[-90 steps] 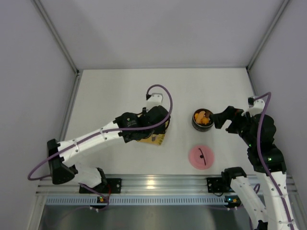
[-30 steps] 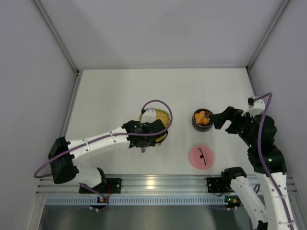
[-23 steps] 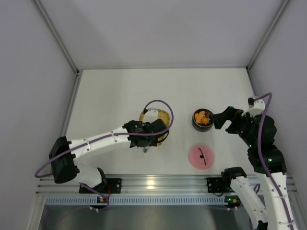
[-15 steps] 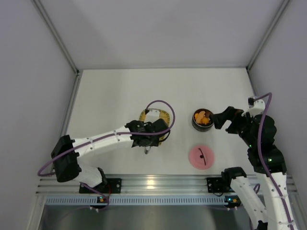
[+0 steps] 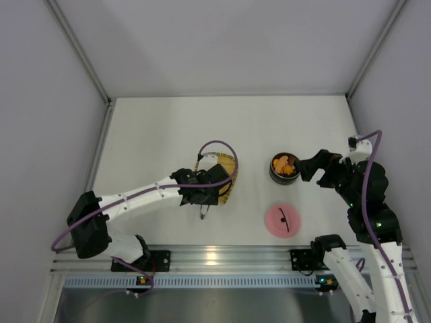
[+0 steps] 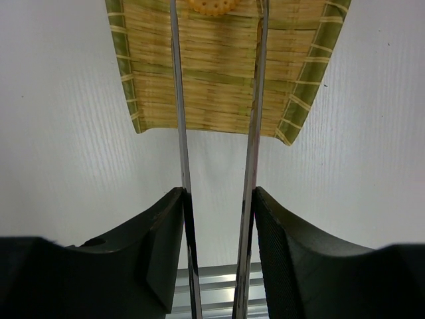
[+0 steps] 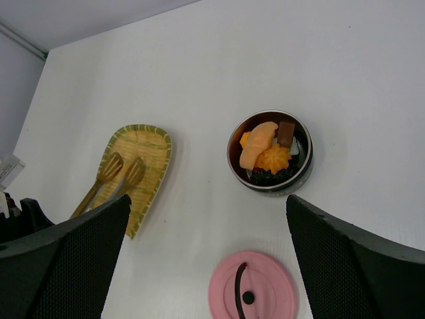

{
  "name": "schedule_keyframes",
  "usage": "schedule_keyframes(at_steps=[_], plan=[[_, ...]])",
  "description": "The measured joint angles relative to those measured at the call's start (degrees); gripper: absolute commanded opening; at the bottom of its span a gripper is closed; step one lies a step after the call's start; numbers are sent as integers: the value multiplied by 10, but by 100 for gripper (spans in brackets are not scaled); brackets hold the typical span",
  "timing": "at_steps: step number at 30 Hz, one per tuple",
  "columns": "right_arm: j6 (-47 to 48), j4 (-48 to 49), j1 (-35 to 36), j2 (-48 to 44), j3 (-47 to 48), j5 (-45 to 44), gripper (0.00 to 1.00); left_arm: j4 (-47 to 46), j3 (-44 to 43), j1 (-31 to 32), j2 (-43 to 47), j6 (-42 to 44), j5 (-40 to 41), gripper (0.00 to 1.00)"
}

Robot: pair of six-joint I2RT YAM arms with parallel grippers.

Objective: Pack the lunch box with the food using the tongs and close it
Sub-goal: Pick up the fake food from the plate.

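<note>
Left gripper [image 6: 218, 196] grasps the tongs [image 6: 254, 119] over the woven tray [image 6: 219, 80], straddling an orange piece [image 6: 212, 5] to pinch it (right gripper [image 7: 209, 203] gapes, empty).

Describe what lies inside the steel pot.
Inside the pot are a long orange piece, a ridged orange piece, a brown block, black bits and a white sliver. They cover the pot's floor, so anything beneath them cannot be seen.
</note>
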State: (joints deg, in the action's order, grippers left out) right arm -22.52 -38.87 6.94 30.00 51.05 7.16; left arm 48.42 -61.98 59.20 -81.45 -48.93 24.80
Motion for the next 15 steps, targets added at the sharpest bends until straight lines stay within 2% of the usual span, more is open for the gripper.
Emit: schedule_keyframes(at_steps=[8, 15], plan=[[0, 0, 0, 0, 0, 0, 100, -19, 1, 0, 2, 7, -41, 44], [0, 0, 0, 0, 0, 0, 99, -18, 1, 0, 22, 7, -47, 38]])
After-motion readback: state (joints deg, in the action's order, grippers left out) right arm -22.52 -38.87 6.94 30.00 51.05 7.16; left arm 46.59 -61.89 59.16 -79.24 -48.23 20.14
